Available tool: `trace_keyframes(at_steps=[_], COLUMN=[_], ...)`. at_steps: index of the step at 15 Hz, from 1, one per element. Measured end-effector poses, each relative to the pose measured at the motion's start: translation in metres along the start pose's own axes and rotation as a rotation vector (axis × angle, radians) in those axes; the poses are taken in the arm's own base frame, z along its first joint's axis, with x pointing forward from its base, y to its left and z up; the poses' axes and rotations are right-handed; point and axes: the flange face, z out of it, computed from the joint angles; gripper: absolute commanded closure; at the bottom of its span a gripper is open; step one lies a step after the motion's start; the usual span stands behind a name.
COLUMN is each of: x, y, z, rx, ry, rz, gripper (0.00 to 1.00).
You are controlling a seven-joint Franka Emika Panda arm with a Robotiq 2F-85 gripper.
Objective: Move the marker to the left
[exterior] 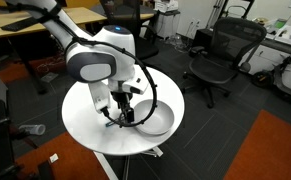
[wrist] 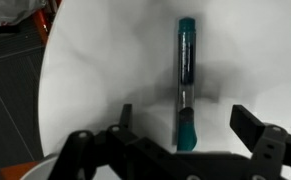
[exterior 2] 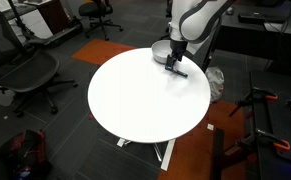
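The marker is a thin dark pen with teal ends. It lies on the white round table, pointing away from the wrist camera. In the wrist view my gripper is open, with its two fingers on either side of the marker's near teal end and not touching it. In an exterior view the gripper hangs low over the marker at the table's far edge, beside the grey bowl. In an exterior view the gripper stands next to the bowl.
The white round table has wide bare surface in front of the marker. Office chairs and desks stand around it. The table edge and dark floor show in the wrist view.
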Motion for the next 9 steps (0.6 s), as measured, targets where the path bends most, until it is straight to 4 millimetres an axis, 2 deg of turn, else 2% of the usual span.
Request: trace_keyframes(at_steps=[8, 9], x=[-0.004, -0.005], y=[-0.004, -0.004], z=[0.011, 0.014], rx=[0.001, 0.0], ry=[-0.022, -0.026], rz=[-0.008, -0.008], gripper=[0.0, 0.25])
